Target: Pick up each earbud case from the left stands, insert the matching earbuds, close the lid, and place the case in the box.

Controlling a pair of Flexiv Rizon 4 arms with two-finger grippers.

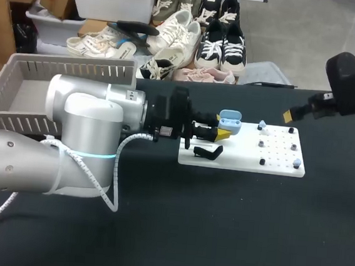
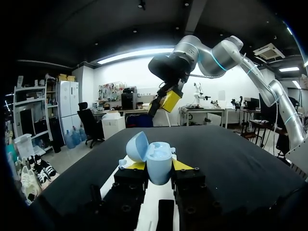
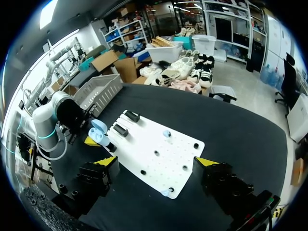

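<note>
Between the yellow tips of the left gripper (image 2: 155, 166): the light blue earbud case (image 2: 160, 169), pinched from both sides across its lower body. The jaws are narrow, set to the case's width. Its lid (image 2: 137, 147) is hinged open and leans to one side. Whether any earbuds already sit in the wells I cannot tell.

Handling judgement: small, light, rigid plastic shell with a smooth rounded surface, so likely slippery. It could pivot in the pinch if pushed from above. The hold belongs on the body below the seam, as it is now, leaving the lid and hinge free. The hinge is the weak point, so it should be closed with a gentle press.

The case is held just above the left end of the white pegboard (image 1: 281, 169), beside an empty black stand (image 1: 207, 152).

Right gripper (image 3: 156, 163): jaws wide apart, holding nothing, touching nothing, raised over the pegboard's far right end. Pale earbuds (image 3: 166, 133) sit on the board, with small dark pieces beside them.

The grey slatted box (image 1: 64, 72) is behind the left arm, well apart from the case.
</note>
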